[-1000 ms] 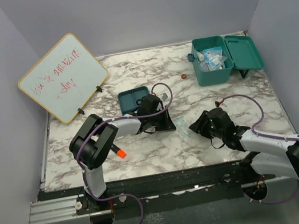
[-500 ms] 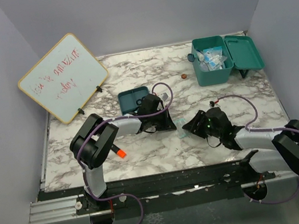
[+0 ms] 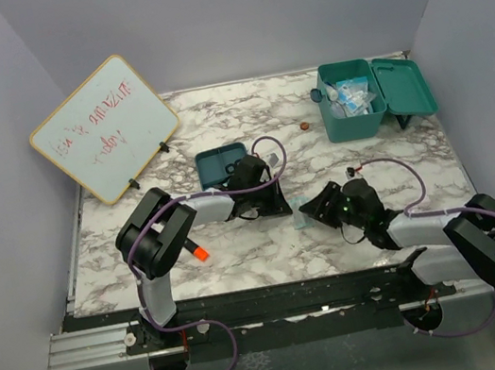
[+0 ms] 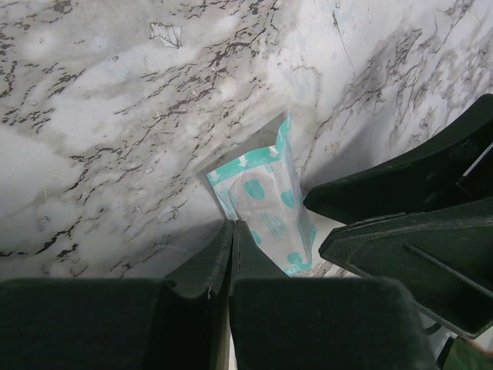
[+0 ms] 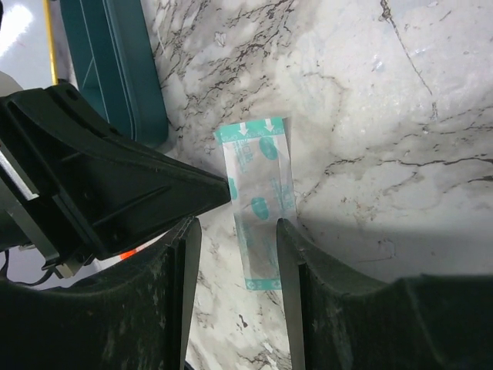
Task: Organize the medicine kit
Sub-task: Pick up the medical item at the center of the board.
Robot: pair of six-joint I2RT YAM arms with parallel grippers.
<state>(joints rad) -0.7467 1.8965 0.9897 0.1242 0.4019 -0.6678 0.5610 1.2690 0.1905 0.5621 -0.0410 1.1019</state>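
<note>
Soft, even overhead light; top view sharp. Glare whitens the glossy marble-patterned desk [image 4: 62, 177] in wrist views.

I see a white table [image 3: 239, 244] veined with dark grey like marble. The medicine box [image 3: 352, 126] at the far right is teal-green all over, and the flat tray [image 3: 213, 164] near the middle is a deeper teal. The whiteboard [image 3: 104, 131] has a white face, a pale wooden frame and scrawled red writing. The plaster wrapper [image 5: 258, 200] is see-through, with a teal band at one end and teal blotches down its length. My left gripper [image 4: 231, 225] and right gripper [image 5: 235, 223] are both black, the cables [image 3: 283, 158] are purple, and one end of the black object on the table beside the left arm is orange.
</note>
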